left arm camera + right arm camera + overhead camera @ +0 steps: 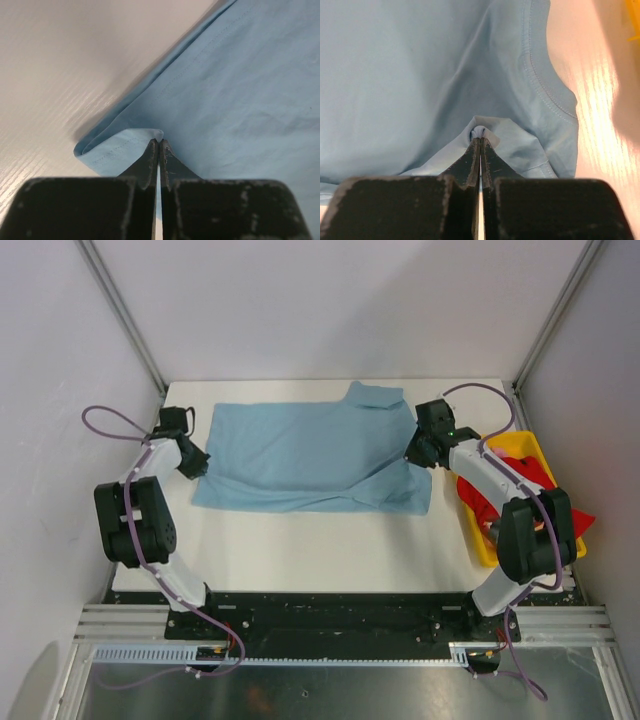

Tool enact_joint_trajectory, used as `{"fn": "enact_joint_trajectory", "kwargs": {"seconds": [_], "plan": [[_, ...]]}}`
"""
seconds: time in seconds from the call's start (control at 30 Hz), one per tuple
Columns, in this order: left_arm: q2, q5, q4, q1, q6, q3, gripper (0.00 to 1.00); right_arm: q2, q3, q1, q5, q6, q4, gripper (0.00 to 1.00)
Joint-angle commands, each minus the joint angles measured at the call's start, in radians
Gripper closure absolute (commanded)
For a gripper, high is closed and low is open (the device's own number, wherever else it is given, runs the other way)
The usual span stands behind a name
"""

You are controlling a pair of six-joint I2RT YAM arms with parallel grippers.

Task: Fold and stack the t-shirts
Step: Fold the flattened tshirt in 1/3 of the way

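The light blue t-shirt (310,455) lies spread across the middle of the table, partly folded, with a sleeve sticking out at its far right. My left gripper (197,465) is at its left edge, shut on a pinch of the hem (125,145). My right gripper (412,455) is at its right edge, shut on a bunched fold of cloth (482,131) near the collar (545,95). The red t-shirt (520,480) lies crumpled in the yellow bin. No lettering shows on either shirt.
The yellow plastic bin (535,445) stands at the table's right edge, beside my right arm. Bare white tabletop (300,550) lies in front of the blue shirt. Grey enclosure walls stand close on the left, right and back.
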Motion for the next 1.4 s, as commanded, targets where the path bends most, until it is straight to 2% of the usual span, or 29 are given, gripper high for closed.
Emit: {"fn": "enact_joint_trajectory", "kwargs": {"seconds": [0.0, 0.5, 1.37], "plan": [[0.018, -0.01, 0.016, 0.0, -0.007, 0.055, 1.0, 0.015, 0.04, -0.007, 0.041, -0.021, 0.0, 1.0], [0.061, -0.021, 0.016, 0.019, 0.002, 0.092, 1.0, 0.051, 0.029, -0.009, 0.08, -0.032, -0.01, 1.0], [0.118, -0.032, 0.015, 0.035, -0.007, 0.123, 1.0, 0.096, 0.05, -0.028, 0.045, -0.04, 0.052, 1.0]]}}
